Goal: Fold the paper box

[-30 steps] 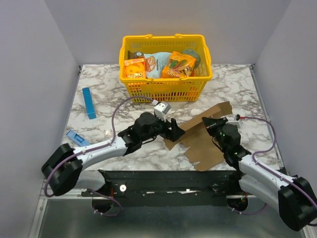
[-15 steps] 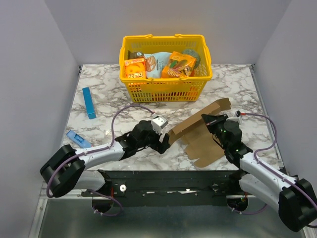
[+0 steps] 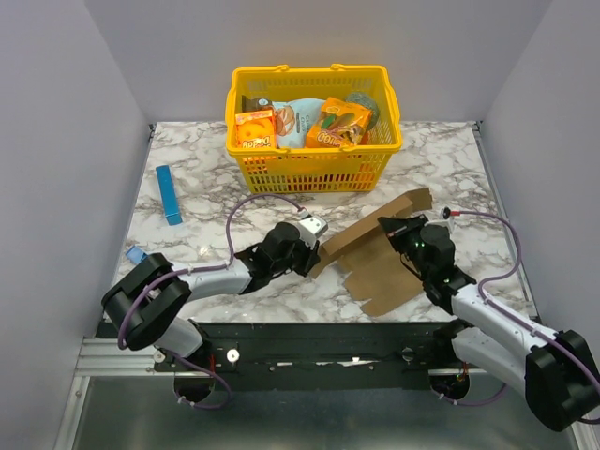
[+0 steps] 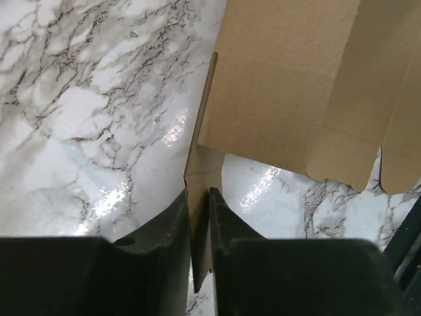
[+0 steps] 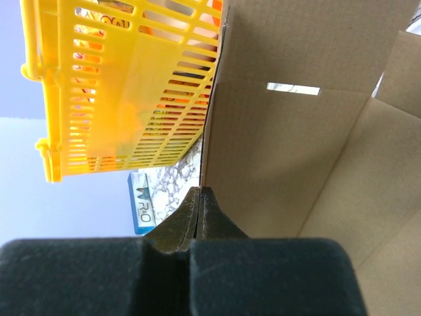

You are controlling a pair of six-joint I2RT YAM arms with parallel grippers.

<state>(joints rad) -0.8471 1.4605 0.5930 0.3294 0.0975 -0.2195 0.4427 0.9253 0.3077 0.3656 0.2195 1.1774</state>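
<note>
Between the two arms, near the yellow basket [image 3: 309, 171], the paper box [image 3: 380, 262] is held as a partly raised sheet, pinched at opposite edges by the left gripper [image 4: 199, 196] and right gripper [image 5: 199, 195].

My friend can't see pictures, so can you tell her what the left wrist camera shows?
The left end effector pinches a thin edge of the brown paper box, which is not yet folded into a box. The rest of the cardboard spreads toward the upper right, over a white marble table.
</note>
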